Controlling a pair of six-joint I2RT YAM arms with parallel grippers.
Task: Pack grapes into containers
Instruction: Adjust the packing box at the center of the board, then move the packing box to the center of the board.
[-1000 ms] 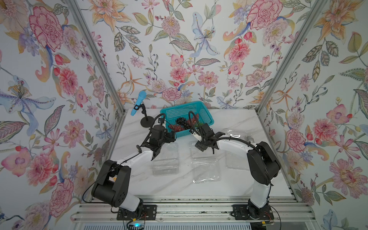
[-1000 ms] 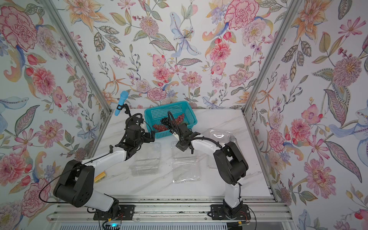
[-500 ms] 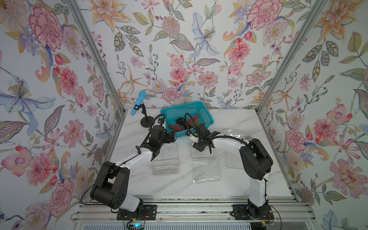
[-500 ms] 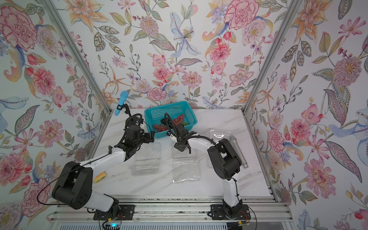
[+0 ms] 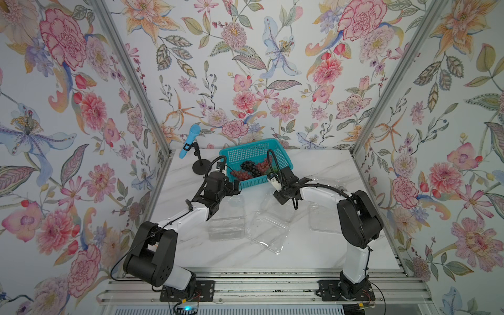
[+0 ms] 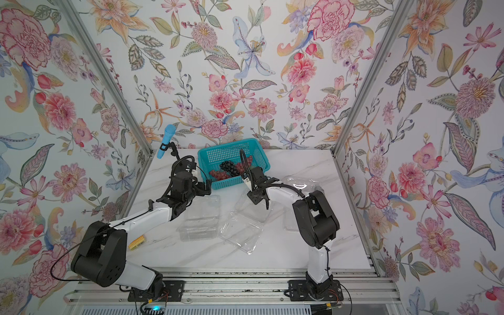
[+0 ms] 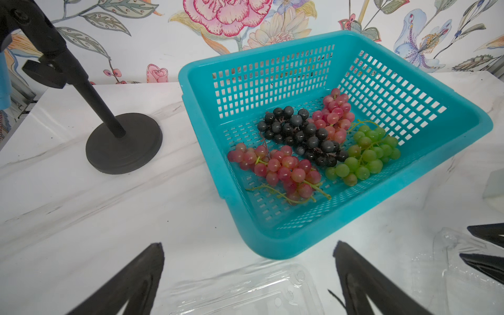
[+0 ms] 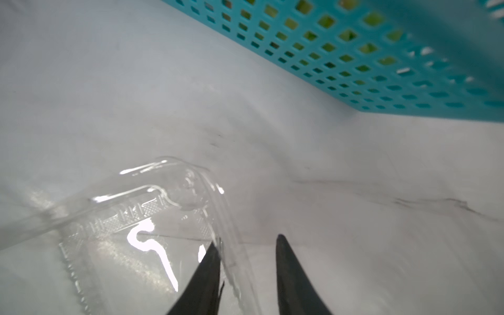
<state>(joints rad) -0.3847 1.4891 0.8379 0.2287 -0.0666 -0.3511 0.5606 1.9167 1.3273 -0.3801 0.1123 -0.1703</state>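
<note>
Closed down a good way over the last second: right pincer (image 8: 246, 241), earlier spread wide. Swung out of square as well: middle container (image 5: 268, 221), now lying askew to the basket (image 7: 275, 245).

Off the basket's front-left corner, left pincer (image 7: 248, 244) at full spread, holding nothing, well above the counter (image 7: 81, 218). Under it, just in front of the basket, left container (image 5: 226, 219), long axis running straight away from the front wall.

In the basket, every one of the grapes (image 7: 300, 141); none packed so far. By the front-left corner, red-pink bunch (image 7: 275, 169), long axis slanting from left wall toward front wall, bare stem ends aimed at the front wall. Behind it, on a like slant, dark bunch (image 7: 302, 136); toward the basket's right end, green bunch (image 7: 365, 155).

In front of the basket's right half, middle container with long axis diagonal to the front wall, far corner at the right pincer. Jaws there part-way apart, straddling the clear rim, one jaw against the plastic, a gap left to the other; no firm clamp to be seen. Further right of the basket, right container (image 5: 323, 221), partly behind the arm.

Likely trouble: thin, slick rim slipping free or buckling under the squeeze. With contact on one side only, more spinning of the box, perhaps into the left container or the basket wall.
</note>
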